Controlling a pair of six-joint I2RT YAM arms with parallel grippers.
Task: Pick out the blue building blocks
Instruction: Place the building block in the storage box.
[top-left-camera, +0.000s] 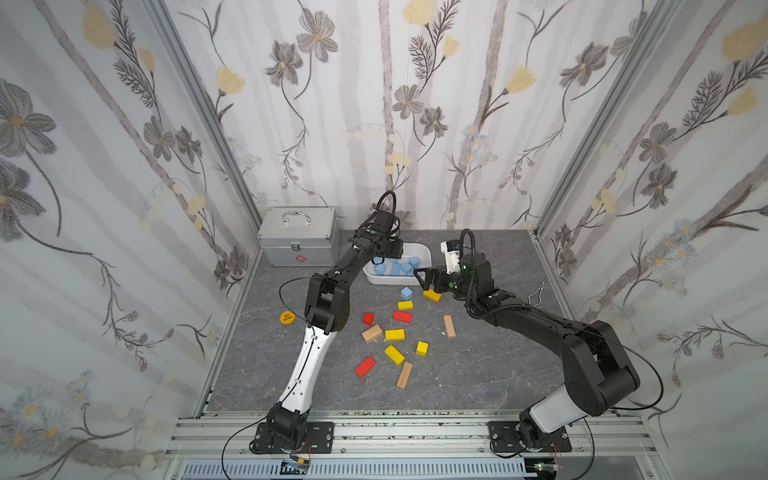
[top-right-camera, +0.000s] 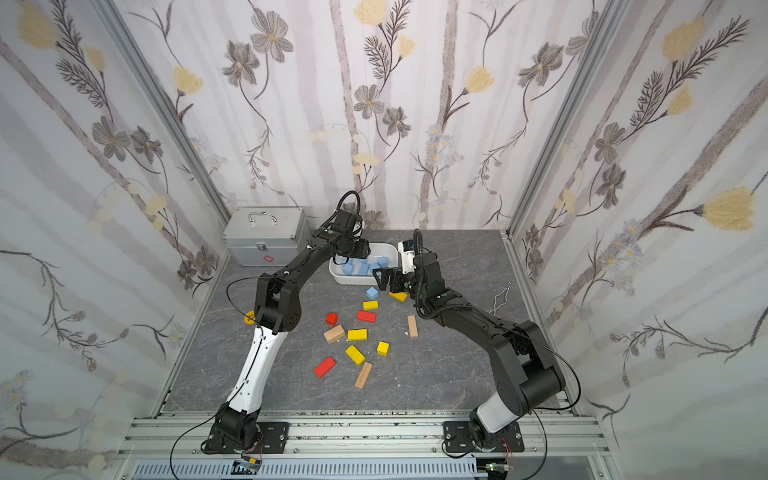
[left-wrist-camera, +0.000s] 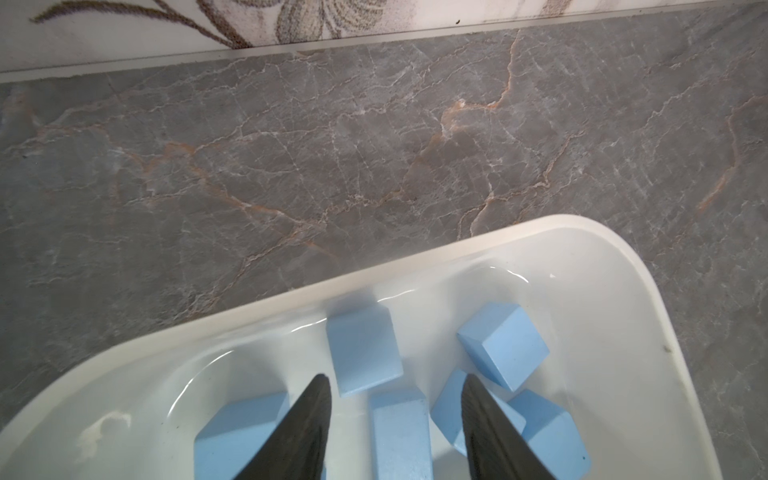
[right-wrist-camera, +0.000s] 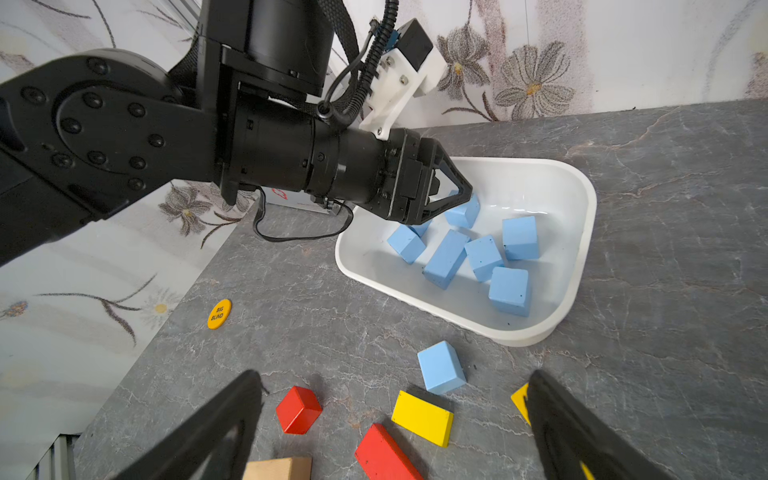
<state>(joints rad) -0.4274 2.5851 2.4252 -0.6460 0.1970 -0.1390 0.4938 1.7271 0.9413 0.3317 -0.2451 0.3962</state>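
Several blue building blocks (right-wrist-camera: 519, 237), one of them a longer bar (right-wrist-camera: 444, 259), lie in a white tub (right-wrist-camera: 582, 195) at the back of the table. My left gripper (left-wrist-camera: 395, 378) hangs just over them, jaws a little apart and empty; the bar (left-wrist-camera: 401, 436) and a cube (left-wrist-camera: 361, 353) lie below it. In both top views it reaches into the tub (top-left-camera: 428, 255) (top-right-camera: 392, 249). One blue cube (top-left-camera: 406, 293) (right-wrist-camera: 441, 368) sits on the table in front of the tub. My right gripper (right-wrist-camera: 395, 374) (top-left-camera: 422, 279) hovers wide open beside that cube.
Red, yellow and tan blocks are scattered mid-table, such as a yellow block (right-wrist-camera: 422, 417), a red cube (right-wrist-camera: 298, 409) and a tan bar (top-left-camera: 449, 325). A silver case (top-left-camera: 297, 241) stands back left. A yellow disc (right-wrist-camera: 219, 313) and a wire clip (top-left-camera: 536, 295) lie near the sides.
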